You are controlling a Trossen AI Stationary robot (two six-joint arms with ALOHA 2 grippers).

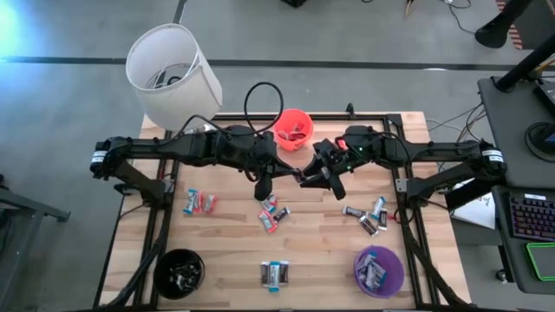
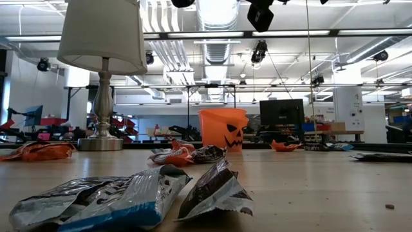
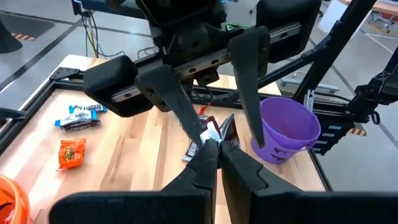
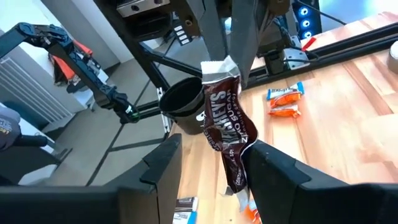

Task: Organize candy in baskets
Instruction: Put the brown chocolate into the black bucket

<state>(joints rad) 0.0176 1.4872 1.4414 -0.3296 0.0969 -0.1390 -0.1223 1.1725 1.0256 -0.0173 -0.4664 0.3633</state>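
Right pincer [image 4: 208, 174] partly open, brown candy [image 4: 227, 134] hanging upright from clenched left pincer [image 4: 227, 46]

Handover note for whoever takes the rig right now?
Left gripper: shut on a dark brown candy, held above mid-table.
Right gripper: open, fingers either side of that candy, not gripping.
Done: some candy sits in the orange basket, purple basket and black basket.
Left: loose candy in several clusters on the table.
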